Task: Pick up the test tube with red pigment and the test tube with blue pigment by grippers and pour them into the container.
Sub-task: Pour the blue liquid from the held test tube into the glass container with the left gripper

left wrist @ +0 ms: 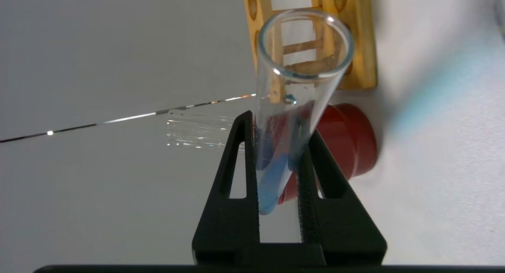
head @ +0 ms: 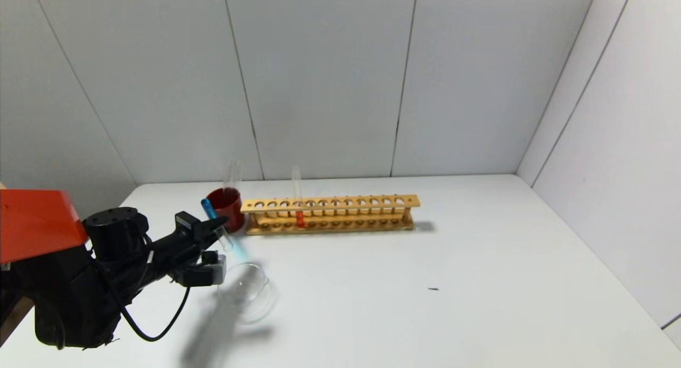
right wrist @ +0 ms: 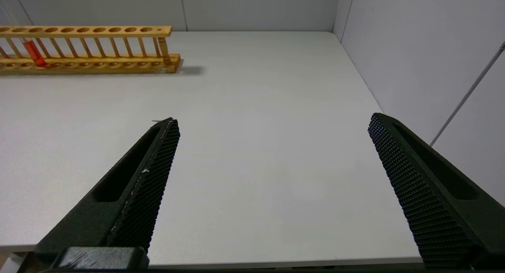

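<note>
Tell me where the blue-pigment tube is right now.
In the head view, the test tube with blue pigment is on the robot's left, tilted in the left gripper, just in front of the red cup and above the container.

White table carries a wooden rack, a dark red cup just beyond the left gripper, the clear glass container just beneath it, and one small dark speck well apart.
</note>
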`<state>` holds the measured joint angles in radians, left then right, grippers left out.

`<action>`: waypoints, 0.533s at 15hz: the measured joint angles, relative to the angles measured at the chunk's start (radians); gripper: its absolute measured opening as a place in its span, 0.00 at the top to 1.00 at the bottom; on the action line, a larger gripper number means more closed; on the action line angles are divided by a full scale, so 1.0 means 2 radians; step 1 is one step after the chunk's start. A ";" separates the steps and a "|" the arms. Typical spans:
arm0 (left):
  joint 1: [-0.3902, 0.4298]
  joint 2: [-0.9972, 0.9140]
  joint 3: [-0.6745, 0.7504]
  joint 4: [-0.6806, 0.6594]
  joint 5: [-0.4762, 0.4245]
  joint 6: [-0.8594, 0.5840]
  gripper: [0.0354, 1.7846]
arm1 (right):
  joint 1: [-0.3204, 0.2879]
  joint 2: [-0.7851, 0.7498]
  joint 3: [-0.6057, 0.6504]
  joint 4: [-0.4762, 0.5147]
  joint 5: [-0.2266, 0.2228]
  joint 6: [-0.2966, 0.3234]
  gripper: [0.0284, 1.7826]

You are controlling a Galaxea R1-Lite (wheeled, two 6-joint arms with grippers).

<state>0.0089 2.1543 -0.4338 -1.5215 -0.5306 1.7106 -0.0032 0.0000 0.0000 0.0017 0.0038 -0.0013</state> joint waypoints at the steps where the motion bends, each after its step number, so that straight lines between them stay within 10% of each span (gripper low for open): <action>1: 0.000 0.001 -0.002 0.000 0.000 0.001 0.84 | 0.000 0.000 0.000 0.000 0.000 0.000 0.02; 8: -0.004 -0.007 -0.001 0.000 -0.008 0.030 0.84 | 0.000 0.000 0.000 0.000 0.000 0.000 0.02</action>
<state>0.0013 2.1406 -0.4362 -1.5211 -0.5468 1.7698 -0.0032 0.0000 0.0000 0.0017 0.0038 -0.0017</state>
